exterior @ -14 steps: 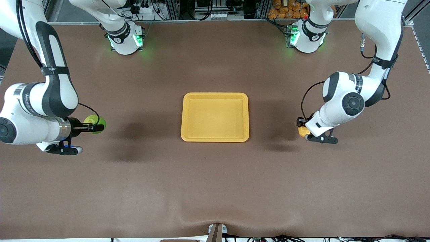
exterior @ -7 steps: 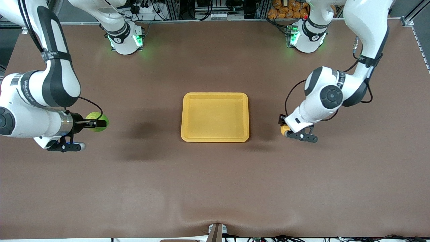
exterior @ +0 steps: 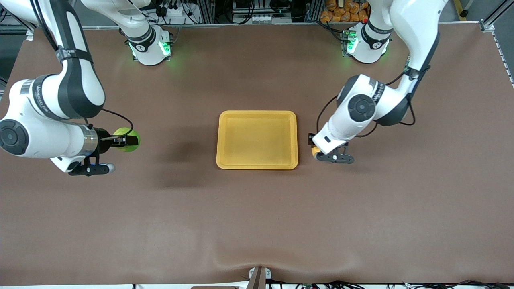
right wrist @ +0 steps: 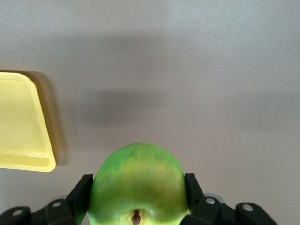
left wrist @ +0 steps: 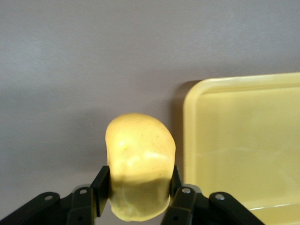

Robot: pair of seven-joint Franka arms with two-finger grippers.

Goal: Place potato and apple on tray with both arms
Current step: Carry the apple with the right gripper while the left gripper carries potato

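Note:
The yellow-orange tray (exterior: pixel 257 114) lies empty in the middle of the table; its rim also shows in the left wrist view (left wrist: pixel 197 93) and the right wrist view (right wrist: pixel 28 161). My left gripper (exterior: pixel 314 149) is shut on the yellow potato (left wrist: pixel 138 164) and holds it in the air over the table just beside the tray's edge toward the left arm's end. My right gripper (exterior: pixel 127 140) is shut on the green apple (exterior: pixel 125 138), also in the right wrist view (right wrist: pixel 138 187), over the table toward the right arm's end, well apart from the tray.
The brown table mat (exterior: pixel 257 224) spreads all around the tray. The arm bases (exterior: pixel 150 46) stand along the table's edge farthest from the front camera.
Both arms have moved toward the tray with their loads. The left gripper with the potato has come up close beside the tray; the right gripper with the apple has shifted a little toward it.

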